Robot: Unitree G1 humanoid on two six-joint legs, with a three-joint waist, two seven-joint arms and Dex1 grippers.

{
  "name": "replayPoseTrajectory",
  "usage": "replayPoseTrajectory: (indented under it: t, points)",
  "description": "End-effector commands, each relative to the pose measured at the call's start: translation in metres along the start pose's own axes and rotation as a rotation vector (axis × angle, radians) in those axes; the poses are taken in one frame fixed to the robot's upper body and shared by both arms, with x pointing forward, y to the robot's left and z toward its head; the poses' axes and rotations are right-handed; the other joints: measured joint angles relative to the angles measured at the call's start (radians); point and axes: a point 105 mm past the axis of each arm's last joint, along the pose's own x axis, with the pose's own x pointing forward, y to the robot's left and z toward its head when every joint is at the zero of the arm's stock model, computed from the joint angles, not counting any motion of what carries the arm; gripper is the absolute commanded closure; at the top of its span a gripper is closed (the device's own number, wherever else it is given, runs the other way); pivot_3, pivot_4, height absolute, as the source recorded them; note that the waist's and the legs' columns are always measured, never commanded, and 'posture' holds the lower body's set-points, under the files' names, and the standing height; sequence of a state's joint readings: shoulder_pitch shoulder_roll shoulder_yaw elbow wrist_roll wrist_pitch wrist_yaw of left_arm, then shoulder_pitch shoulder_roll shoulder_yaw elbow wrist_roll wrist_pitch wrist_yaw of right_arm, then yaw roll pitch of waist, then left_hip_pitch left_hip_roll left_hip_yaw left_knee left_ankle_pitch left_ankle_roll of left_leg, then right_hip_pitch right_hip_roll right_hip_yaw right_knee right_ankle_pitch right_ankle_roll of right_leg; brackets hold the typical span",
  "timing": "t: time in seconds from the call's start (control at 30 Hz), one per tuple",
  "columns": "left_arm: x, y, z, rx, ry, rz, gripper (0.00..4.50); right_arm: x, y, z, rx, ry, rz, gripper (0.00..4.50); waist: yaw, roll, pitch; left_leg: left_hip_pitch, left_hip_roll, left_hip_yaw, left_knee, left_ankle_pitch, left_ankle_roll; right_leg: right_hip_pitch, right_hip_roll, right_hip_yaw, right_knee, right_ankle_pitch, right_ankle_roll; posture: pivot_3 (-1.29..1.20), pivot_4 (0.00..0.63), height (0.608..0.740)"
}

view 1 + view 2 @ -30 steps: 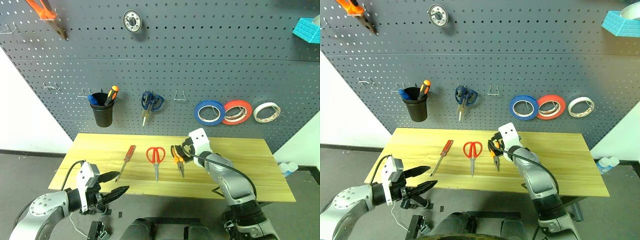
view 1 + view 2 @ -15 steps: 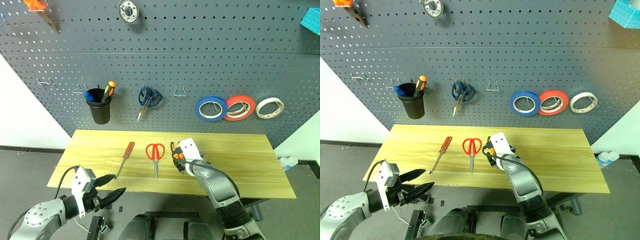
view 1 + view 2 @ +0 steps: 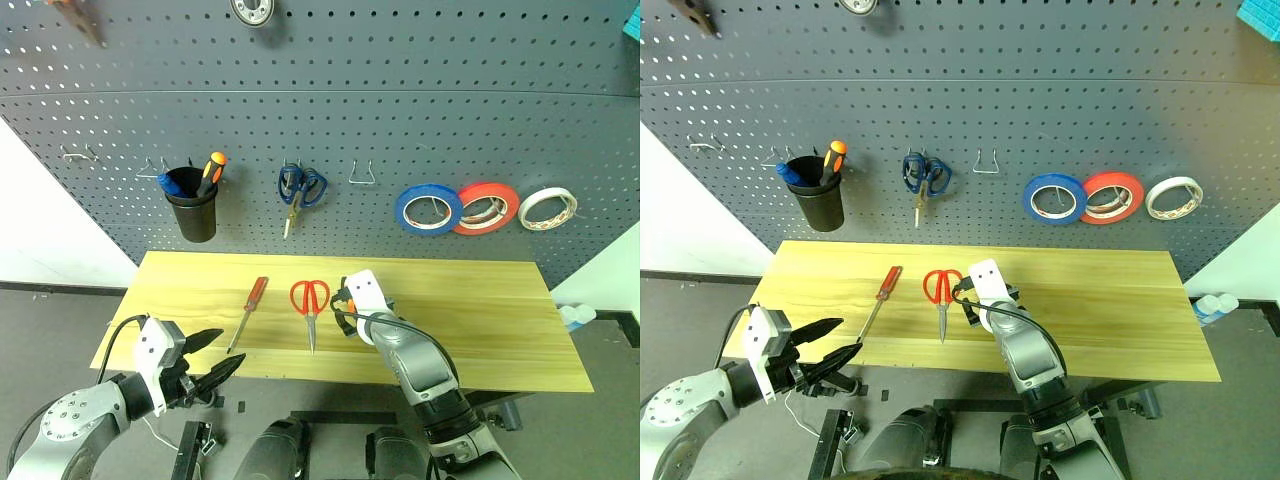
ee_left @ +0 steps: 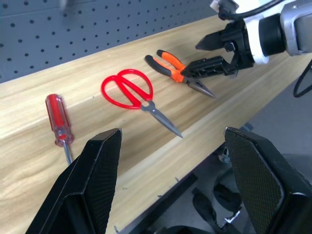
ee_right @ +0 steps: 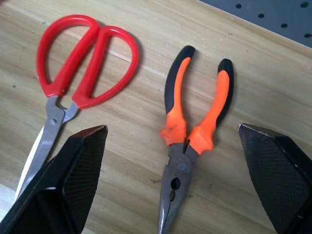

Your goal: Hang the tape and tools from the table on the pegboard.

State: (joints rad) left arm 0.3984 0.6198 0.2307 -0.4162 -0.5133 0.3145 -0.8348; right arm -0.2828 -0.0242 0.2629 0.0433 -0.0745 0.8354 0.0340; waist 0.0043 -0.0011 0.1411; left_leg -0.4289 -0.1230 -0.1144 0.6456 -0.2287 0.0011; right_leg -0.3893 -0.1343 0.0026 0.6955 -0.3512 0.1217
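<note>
Nearest, the left gripper (image 3: 215, 368) hangs off the bench's (image 3: 480, 330) front edge, spread partway and holding nothing. On the bench top the right gripper (image 4: 210, 52) stands wide open and empty over the pliers (image 5: 191, 131), which lie flat with handles splayed, just beside the red-handled scissors (image 5: 73, 83); the red screwdriver (image 3: 250, 305) lies further left.

Judged from here, the risks are these: the pliers lie flat on the wood, so closing fingers may skid over them, pinch a single handle so the tool swings, or nudge the scissors alongside.

The right wrist view gives the pliers' exact lie between the fingers, which the head views hide under the arm. The left wrist view shows the right gripper side-on, close over the pliers' jaw end. The head views alone carry the hooks and hung tools of the far pegboard (image 3: 450, 90), where the blue tape (image 3: 428, 208) already hangs beside a bare hook (image 3: 362, 180).
</note>
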Motion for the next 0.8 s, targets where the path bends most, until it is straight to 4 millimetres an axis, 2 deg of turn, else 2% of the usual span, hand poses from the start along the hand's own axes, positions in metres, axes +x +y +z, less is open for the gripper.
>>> replayPoseTrajectory:
  t: [0.03, 0.27, 0.53, 0.8]
  points:
    - [-0.003, 0.000, 0.013, 0.039, -0.038, 0.005, 0.99, -0.002, -0.003, 0.012, 0.013, -0.041, -0.029, 0.02, -0.002, -0.001, 0.005, 0.000, 0.000, 0.000, 0.000, 0.000, 0.000, 0.000, 0.000, 0.000, 0.000, 0.000, 0.000, 0.02, 0.182, 0.680]
    - [-0.007, -0.008, 0.012, 0.024, -0.026, -0.008, 0.99, 0.001, -0.004, 0.025, 0.118, -0.051, -0.111, 0.02, -0.021, -0.002, 0.024, -0.003, 0.000, 0.000, 0.000, 0.000, 0.000, -0.003, 0.000, 0.000, 0.000, 0.000, 0.000, 0.03, 0.201, 0.680]
    - [-0.008, -0.015, 0.009, 0.006, -0.017, -0.021, 0.99, 0.006, 0.019, 0.045, 0.111, -0.073, -0.097, 0.02, -0.021, -0.002, 0.037, -0.009, 0.000, 0.000, 0.000, 0.000, 0.000, -0.010, 0.000, 0.000, 0.001, 0.000, 0.000, 0.02, 0.215, 0.680]
    - [-0.009, -0.024, 0.010, -0.007, -0.019, -0.025, 0.99, 0.008, 0.023, 0.045, 0.102, -0.065, -0.090, 0.02, -0.024, -0.002, 0.044, -0.014, 0.000, 0.000, 0.001, 0.000, 0.000, -0.015, 0.000, 0.000, 0.003, 0.001, 0.001, 0.03, 0.236, 0.680]
